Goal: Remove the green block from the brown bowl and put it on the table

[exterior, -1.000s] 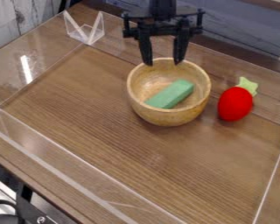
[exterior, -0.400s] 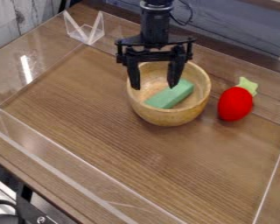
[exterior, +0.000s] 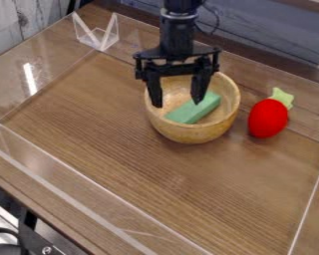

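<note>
— Since the earlier frames, what has moved on your side?

— Lower now is the gripper [exterior: 177,92]. Before, I saw it hanging above the far rim of the brown bowl [exterior: 169,124]; now its 2 fingers reach down into the bowl. Nothing else has shifted.

— And the jaws?

— I see them spread wide, with nothing held between them.

— Where is the green block compared to the gripper?

— The green block [exterior: 194,108] lies flat inside the bowl, slanted, a little toward the right side. The right finger [exterior: 199,84] comes down just at the far end of the block; the left finger stands near the left inner wall, apart from the block. If any finger touches the block, I cannot tell.

— Other things?

— 1 red strawberry toy [exterior: 269,116] stands on the table [exterior: 109,149], just beside the bowl on the right.
</note>
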Available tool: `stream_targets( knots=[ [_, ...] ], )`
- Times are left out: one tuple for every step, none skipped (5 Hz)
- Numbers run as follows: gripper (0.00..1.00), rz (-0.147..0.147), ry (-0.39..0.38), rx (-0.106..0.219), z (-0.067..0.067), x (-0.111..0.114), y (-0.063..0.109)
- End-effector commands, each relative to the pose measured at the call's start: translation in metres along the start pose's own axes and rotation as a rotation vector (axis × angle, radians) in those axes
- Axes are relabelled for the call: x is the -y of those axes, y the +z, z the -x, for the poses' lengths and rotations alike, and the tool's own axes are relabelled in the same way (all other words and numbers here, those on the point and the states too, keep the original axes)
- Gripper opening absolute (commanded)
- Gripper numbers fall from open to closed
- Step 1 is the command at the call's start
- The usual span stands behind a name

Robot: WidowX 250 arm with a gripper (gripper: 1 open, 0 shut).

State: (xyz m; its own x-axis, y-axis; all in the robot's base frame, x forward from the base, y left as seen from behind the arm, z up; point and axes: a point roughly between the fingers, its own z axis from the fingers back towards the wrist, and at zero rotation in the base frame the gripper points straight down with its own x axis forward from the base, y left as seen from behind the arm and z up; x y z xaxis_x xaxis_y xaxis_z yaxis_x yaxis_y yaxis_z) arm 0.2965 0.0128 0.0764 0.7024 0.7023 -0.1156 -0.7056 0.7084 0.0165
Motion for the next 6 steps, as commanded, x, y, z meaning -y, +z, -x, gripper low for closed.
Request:
stream_targets(
  knots=[
    [1.0, 0.02, 0.006, 0.022, -0.001, 0.006, 0.001],
    [1.0, 0.019, 0.028, 0.019, 0.004, 0.018, -0.009],
    [0.0, 0.019, 0.05, 0.018, 0.009, 0.028, -0.014],
    [0.0, 0.073, 0.052, 0.009, 0.005, 0.023, 0.012],
    [0.0, 0.139, 0.046, 0.008, 0.0, 0.017, 0.044],
    [0.0, 0.191, 0.064, 0.002, -0.005, 0.0, 0.073]
  ],
)
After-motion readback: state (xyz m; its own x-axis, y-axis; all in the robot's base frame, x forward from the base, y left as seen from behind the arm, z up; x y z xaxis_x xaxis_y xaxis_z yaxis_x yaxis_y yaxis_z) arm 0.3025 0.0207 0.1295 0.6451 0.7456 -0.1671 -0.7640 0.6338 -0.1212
